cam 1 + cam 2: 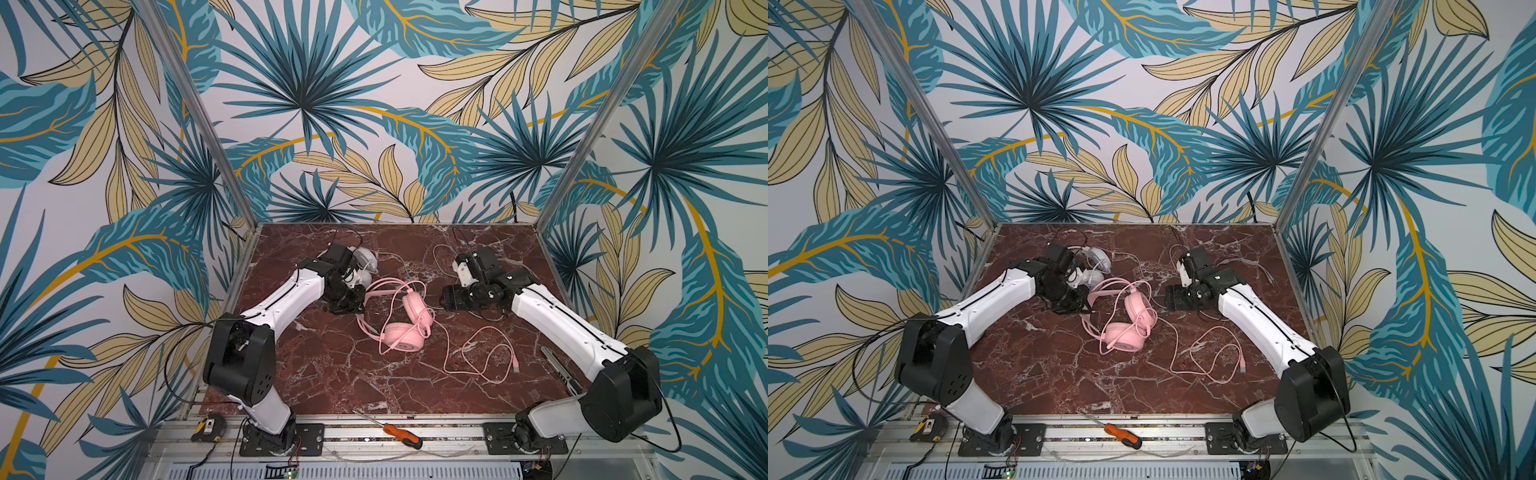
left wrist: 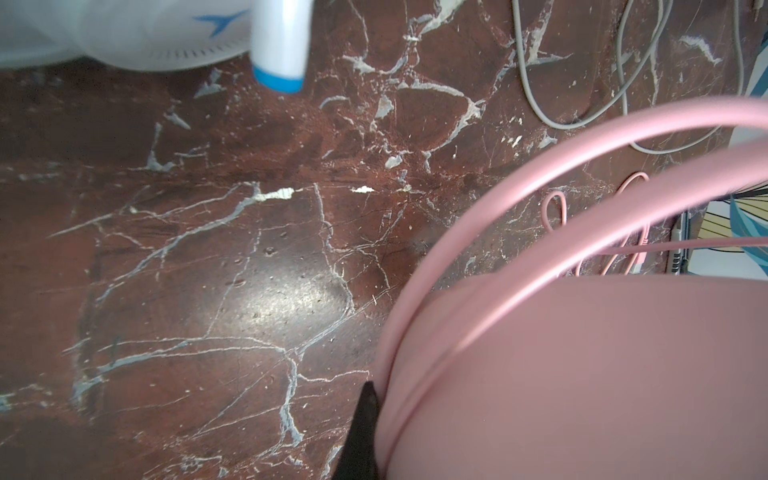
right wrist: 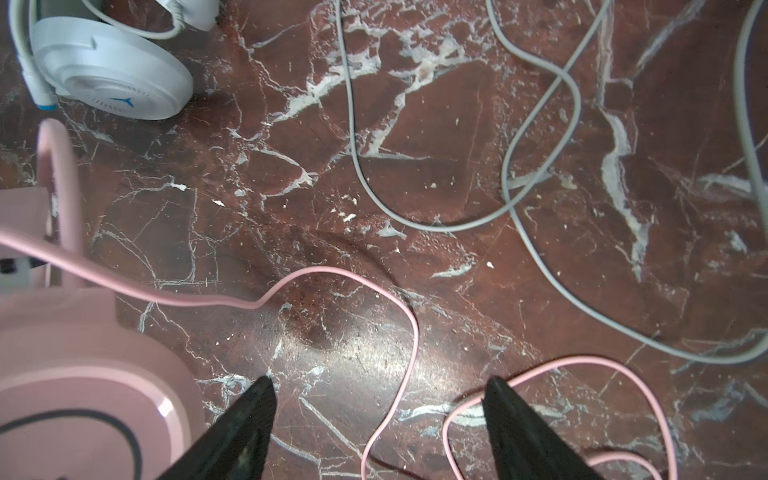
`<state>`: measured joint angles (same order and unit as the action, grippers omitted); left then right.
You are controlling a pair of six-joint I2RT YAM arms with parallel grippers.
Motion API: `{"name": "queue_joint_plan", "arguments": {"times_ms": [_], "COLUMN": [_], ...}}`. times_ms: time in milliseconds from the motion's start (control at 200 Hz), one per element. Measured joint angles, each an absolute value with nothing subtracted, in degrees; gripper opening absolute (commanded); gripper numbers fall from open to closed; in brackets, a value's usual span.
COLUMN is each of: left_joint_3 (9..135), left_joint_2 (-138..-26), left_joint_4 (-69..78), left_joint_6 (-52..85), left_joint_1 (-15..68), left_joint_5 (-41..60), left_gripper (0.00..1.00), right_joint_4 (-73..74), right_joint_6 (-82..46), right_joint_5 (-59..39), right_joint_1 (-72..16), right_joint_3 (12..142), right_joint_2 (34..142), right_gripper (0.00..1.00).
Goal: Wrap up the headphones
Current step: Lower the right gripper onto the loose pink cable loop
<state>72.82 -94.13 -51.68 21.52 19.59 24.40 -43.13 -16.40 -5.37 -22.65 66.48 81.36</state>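
Headphones point(image 1: 402, 340), the pink pair, touch the left jaws, shut at the springy headband point(image 2: 540, 166), grip uncertain; right jaws gape empty over limp pink cable point(image 3: 415, 336); cups look light, rigid, at the desk point(image 1: 324, 374) centre; white pair point(image 1: 365, 259) behind; I'd pinch cable slack.

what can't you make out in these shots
white headset: mostly hidden behind the left arm in both top views
left claw: shut; whether on the pink headset is unclear, left wrist view shows one fingertip beside blurred pink
pink cable's plug: too small in top views
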Motion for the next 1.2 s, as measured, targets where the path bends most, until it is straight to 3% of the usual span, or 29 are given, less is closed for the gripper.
{"name": "queue_joint_plan", "arguments": {"times_ms": [576,937,1197], "left_joint_3": [72.6,72.6,72.6], "left_joint_2": [-95.6,-96.8,-98.1], "left_joint_4": [-48.6,-47.7,-47.7], "left_joint_6": [28.0,30.5,31.0], "left_joint_1": [17.9,17.5,17.3], "left_joint_5": [25.8,25.7,25.5], "left_gripper": [0.00,0.00,0.00], "right_joint_4": [-50.3,-50.2,-50.8], "right_joint_6": [-19.1,-20.6,-20.4], "right_joint_5": [-10.0,-9.6,-5.2], "right_joint_1": [-28.9,-39.0,-40.1], "right_joint_3": [54.0,51.0,50.3], "right_joint_2": [74.0,74.8,78.7], "right_gripper": [0.63,0.60,0.54]}}
